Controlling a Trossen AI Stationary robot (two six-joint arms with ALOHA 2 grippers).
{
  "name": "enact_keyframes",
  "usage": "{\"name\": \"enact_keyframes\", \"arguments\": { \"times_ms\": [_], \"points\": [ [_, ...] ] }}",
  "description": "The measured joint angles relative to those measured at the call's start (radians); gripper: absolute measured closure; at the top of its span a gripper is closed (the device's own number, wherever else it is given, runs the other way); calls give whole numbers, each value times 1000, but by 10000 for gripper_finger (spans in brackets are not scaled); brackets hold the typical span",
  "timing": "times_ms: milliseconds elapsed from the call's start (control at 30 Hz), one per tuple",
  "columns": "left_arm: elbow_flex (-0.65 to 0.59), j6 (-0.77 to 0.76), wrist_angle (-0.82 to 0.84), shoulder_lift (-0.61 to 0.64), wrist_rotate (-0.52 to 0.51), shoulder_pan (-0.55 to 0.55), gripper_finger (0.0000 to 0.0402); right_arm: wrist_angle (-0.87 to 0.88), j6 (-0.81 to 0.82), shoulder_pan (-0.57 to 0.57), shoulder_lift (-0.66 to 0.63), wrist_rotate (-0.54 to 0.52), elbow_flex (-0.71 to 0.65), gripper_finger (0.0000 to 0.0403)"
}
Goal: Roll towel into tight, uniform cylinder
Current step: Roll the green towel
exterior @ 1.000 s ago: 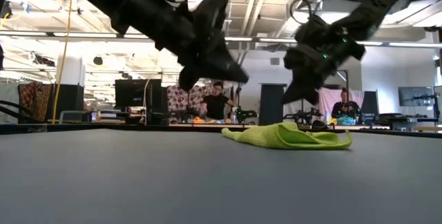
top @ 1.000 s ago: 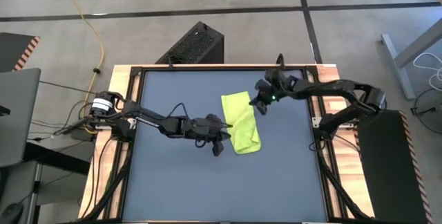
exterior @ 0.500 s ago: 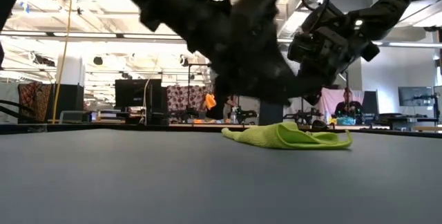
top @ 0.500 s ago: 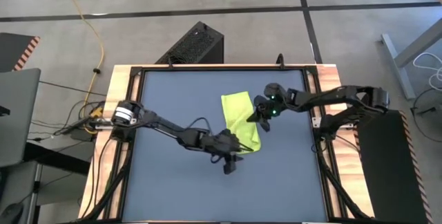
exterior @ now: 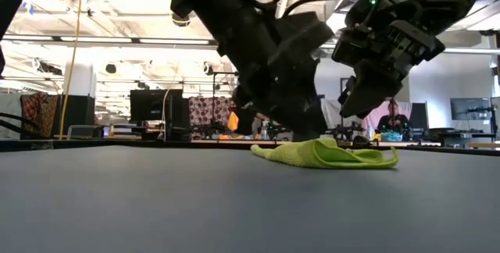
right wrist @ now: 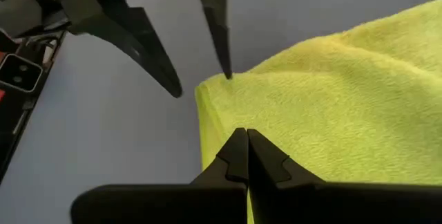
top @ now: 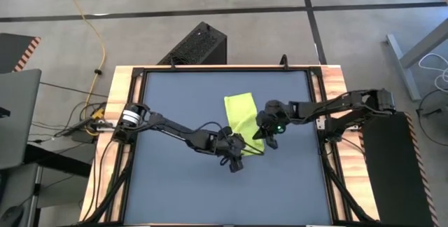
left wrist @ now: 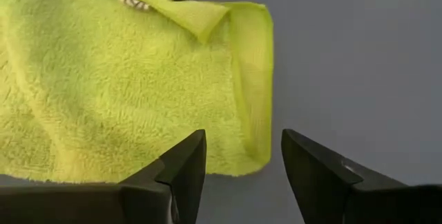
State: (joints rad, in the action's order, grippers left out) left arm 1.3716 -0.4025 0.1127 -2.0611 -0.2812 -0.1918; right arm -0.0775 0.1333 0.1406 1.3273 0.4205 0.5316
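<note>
The towel (top: 244, 118) lies folded into a narrow strip near the middle of the dark mat (top: 175, 185), running from the far side toward the near side. Seen from above, my left gripper (top: 236, 158) sits at the strip's near end, and my right gripper (top: 269, 137) is just beside the strip's right edge, close to that same end. No container is anywhere on the table, so nothing is held in one.

From table height the towel (exterior: 324, 154) is a low, flat mound, not yet a cylinder; both arms hang over it, the left gripper (exterior: 301, 124) low beside it and the right gripper (exterior: 359, 97) above it.

In the left wrist view my fingers (left wrist: 185, 165) stand apart with nothing between them, poised at the towel's (left wrist: 124, 79) short hemmed edge; one corner is folded back, and a small tag shows there.

In the right wrist view my fingertips (right wrist: 243, 151) are pressed together, empty, resting at or just over the towel (right wrist: 331, 113); I cannot tell whether they touch it. The left gripper's (right wrist: 190, 65) open fingers show beyond the corner.

To do this well, I judge I should catch the whole short edge evenly, flatten that turned corner first, and keep the first turn small and square, or the roll will come out cone-shaped.
</note>
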Motion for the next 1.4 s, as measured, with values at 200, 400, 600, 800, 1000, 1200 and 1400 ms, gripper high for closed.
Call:
{"name": "enact_keyframes", "arguments": {
  "times_ms": [200, 400, 600, 800, 1000, 1200, 1400],
  "points": [
    [-3, -49, -22, -40, 31, -5, 224, 68, -3, -43, 0, -32, 0, 387],
    [4, -89, -18, -65, -1, -12, 257, 51, 14, -59, 0, -65, 1, 387],
    [5, -69, 2, -64, 28, -12, 376, 50, 23, -59, 0, -90, 0, 383],
    [6, 1, 10, 0, 0, -13, 400, 61, 25, -59, 0, -91, 0, 384],
    [4, -21, 35, 15, 31, -10, 401, 134, 27, -54, 0, -113, 0, 384],
    [-37, -107, 19, 14, 96, -11, 387, 171, 50, -54, 0, -144, 0, 384],
    [-35, -103, 8, 15, 106, -11, 315, 169, 45, -68, 0, -144, 0, 384]
  ]
}}
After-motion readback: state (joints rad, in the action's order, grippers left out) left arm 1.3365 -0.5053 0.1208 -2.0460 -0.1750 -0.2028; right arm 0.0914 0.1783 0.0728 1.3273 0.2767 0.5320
